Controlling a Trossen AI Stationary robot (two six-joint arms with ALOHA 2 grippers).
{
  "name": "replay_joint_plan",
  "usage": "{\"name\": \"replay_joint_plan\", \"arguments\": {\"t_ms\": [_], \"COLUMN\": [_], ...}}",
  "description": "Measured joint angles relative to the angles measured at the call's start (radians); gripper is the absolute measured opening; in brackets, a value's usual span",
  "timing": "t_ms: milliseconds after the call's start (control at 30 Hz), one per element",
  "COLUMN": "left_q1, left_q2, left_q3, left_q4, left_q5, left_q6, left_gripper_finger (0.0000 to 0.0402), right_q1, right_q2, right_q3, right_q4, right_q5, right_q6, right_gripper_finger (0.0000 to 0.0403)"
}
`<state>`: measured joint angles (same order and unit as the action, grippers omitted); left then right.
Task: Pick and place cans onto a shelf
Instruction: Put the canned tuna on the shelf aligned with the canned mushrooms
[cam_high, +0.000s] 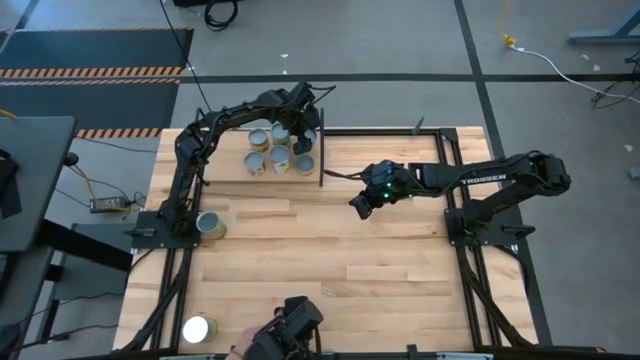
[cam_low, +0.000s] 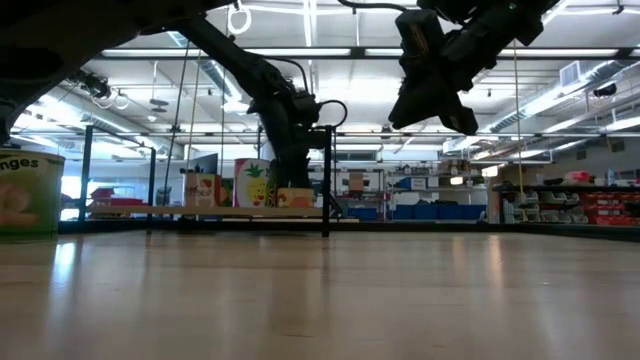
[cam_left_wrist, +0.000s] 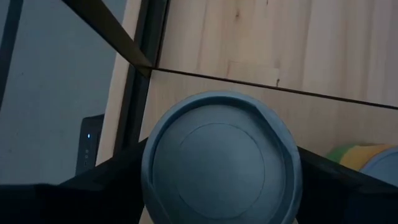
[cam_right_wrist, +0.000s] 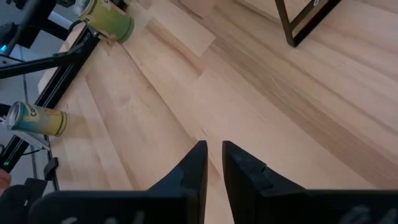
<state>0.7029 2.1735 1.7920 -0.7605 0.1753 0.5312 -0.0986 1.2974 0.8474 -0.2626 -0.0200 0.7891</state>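
The left arm arches forward over the shelf (cam_high: 232, 165), its left gripper (cam_high: 298, 124) pointing down with its fingers (cam_left_wrist: 118, 180) spread wide on either side of a blue-lidded can (cam_left_wrist: 221, 158), close to it though contact cannot be judged. That can sits on the shelf among five others (cam_high: 277, 153) clustered just beneath and beside this gripper, while two more cans lie well away from it on the table (cam_high: 350, 280), one (cam_high: 210, 226) by the left arm's base and one with a glaring lid (cam_high: 197, 328) at the near edge. The right arm stretches out across the table's middle, its right gripper (cam_right_wrist: 211, 163) raised above bare wood beside the shelf's end, fingers parted only by a narrow gap and holding nothing.
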Motion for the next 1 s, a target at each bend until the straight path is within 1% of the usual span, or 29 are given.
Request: {"name": "replay_joint_plan", "arguments": {"t_ms": [133,267,400,467,567,633,700,1000], "left_q1": [0.001,-0.001,0.0,0.001,0.001,0.0,0.0,0.0], "left_q2": [0.0,0.0,0.0,0.0,0.0,0.0,0.0,0.0], "left_q3": [0.0,0.0,0.0,0.0,0.0,0.0,0.0,0.018], "left_q4": [-0.001,-0.011,-0.009,-0.009,-0.014,-0.015,-0.015,-0.038], "left_q5": [-0.006,-0.018,-0.018,-0.018,-0.028,-0.041,-0.043,-0.044], "left_q6": [0.026,0.054,0.031,0.03,0.03,0.03,0.03,0.008], "left_gripper_finger": [0.0312,0.0285,0.0285,0.0306,0.0359,0.0383,0.0391,0.0385], "right_q1": [0.0,0.0,0.0,0.0,0.0,0.0,0.0,0.0], "right_q2": [0.0,0.0,0.0,0.0,0.0,0.0,0.0,0.0], "right_q3": [0.0,0.0,0.0,0.0,0.0,0.0,0.0,0.0], "right_q4": [-0.001,-0.001,-0.001,-0.001,-0.001,-0.001,-0.001,-0.001], "right_q5": [0.0,0.002,0.02,0.02,0.02,0.02,0.02,0.019], "right_q6": [0.0,0.001,0.005,0.005,0.005,0.005,0.005,0.006], "right_gripper_finger": [0.0059,0.006,0.006,0.006,0.006,0.006,0.006,0.006]}}
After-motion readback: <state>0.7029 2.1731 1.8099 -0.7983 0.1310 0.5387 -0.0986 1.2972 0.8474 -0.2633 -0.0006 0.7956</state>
